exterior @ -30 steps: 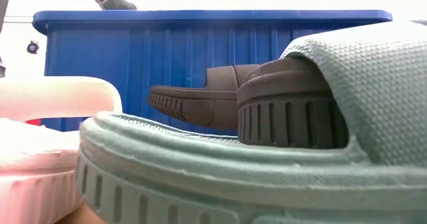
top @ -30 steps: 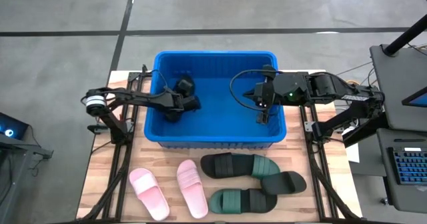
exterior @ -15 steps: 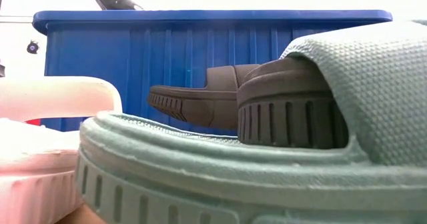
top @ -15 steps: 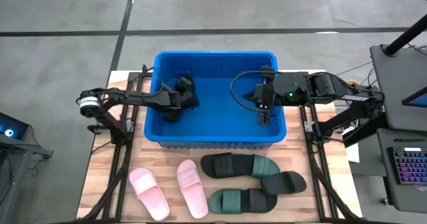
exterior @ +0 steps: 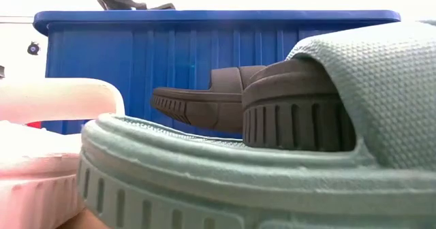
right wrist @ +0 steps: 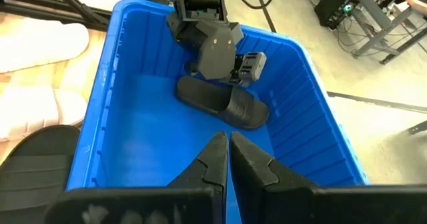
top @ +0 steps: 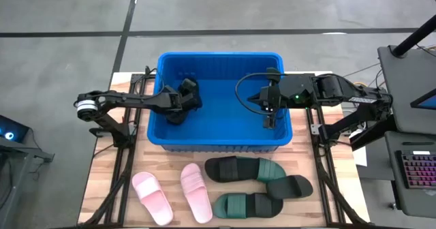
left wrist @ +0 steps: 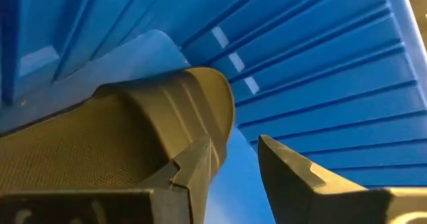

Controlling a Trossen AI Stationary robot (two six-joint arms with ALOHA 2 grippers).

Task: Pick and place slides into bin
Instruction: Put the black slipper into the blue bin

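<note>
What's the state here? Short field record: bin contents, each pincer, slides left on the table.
bin: blue tub at the table's far side
in bin: one black slide, lying on the floor
left pincer: inside the bin, at the black slide; nothing between its fingers
right pincer: shut, empty, over the bin's right side
on table: two pink slides, two dark green slides, three black slides, all in front of the bin

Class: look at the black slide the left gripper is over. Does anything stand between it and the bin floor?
Nothing visible does. The left gripper is over the black slide, which lies on the bin floor; the right gripper waits shut across the bin.
</note>
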